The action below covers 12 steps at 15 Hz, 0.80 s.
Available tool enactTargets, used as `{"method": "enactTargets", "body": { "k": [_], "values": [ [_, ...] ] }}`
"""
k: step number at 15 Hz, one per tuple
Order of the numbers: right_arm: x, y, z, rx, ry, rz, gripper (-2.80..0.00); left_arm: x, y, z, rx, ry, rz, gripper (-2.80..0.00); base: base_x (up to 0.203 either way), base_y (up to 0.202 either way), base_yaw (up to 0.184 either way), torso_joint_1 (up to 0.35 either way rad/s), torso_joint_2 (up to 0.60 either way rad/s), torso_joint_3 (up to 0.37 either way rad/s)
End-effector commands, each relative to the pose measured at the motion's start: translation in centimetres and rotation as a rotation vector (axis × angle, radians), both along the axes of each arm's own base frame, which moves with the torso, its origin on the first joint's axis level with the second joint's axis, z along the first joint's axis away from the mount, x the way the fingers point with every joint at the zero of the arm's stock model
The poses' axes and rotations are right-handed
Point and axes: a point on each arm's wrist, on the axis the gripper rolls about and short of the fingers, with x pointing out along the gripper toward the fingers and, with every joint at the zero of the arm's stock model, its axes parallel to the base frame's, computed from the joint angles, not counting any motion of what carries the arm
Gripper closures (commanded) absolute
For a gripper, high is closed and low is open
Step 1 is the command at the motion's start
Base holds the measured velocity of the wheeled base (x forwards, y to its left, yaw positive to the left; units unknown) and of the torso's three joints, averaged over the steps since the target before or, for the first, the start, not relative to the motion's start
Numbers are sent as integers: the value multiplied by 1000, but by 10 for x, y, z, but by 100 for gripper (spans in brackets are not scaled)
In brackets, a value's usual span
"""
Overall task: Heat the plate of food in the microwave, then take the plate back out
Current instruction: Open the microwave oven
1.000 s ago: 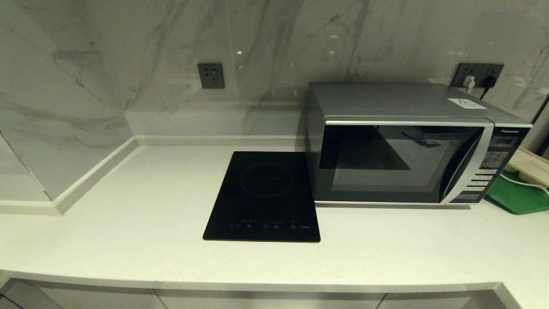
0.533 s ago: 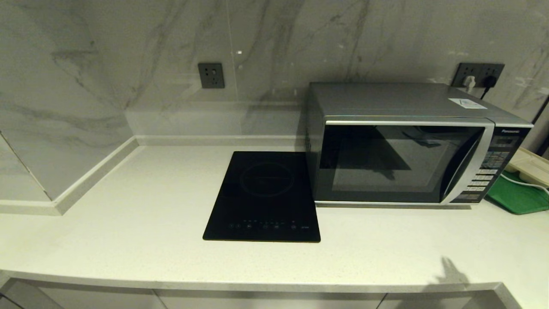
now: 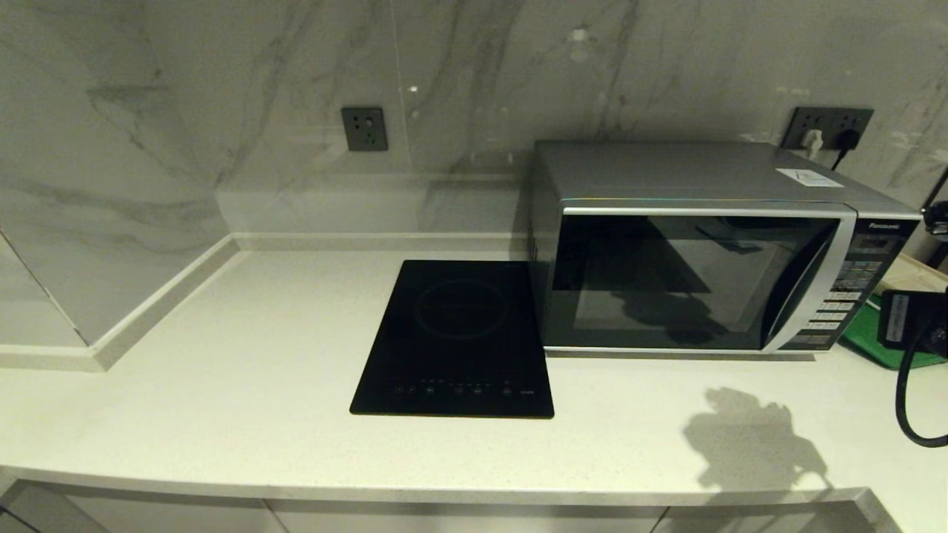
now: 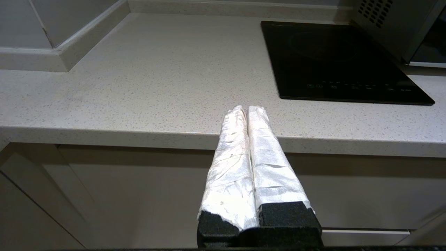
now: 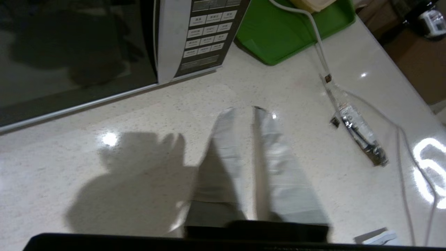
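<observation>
One microwave (image 5: 80, 52) just beyond right claw (image 5: 244, 111)

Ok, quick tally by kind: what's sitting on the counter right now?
Microwave: 1
Induction hob: 1
Green tray: 1
Total: 3

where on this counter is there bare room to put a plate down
Widest bare patch: the counter between the left wall upstand and the black hob. A narrower strip runs along the front edge before the closed microwave. Crowded: right of the microwave, with the green tray, cables and the right gripper.
</observation>
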Motion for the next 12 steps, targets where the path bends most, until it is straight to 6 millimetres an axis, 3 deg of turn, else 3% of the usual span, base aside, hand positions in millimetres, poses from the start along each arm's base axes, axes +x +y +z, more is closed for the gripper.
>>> {"method": "enactTargets", "body": {
  "k": [1, 12],
  "values": [
    [16, 3, -22, -41, 84, -28, -280, 0, 0, 0, -1, 0, 1, 0, 0, 0, 0, 0, 0, 0],
    [61, 29, -61, -105, 96, -44, -280, 0, 0, 0, -1, 0, 1, 0, 0, 0, 0, 0, 0, 0]
  ]
}}
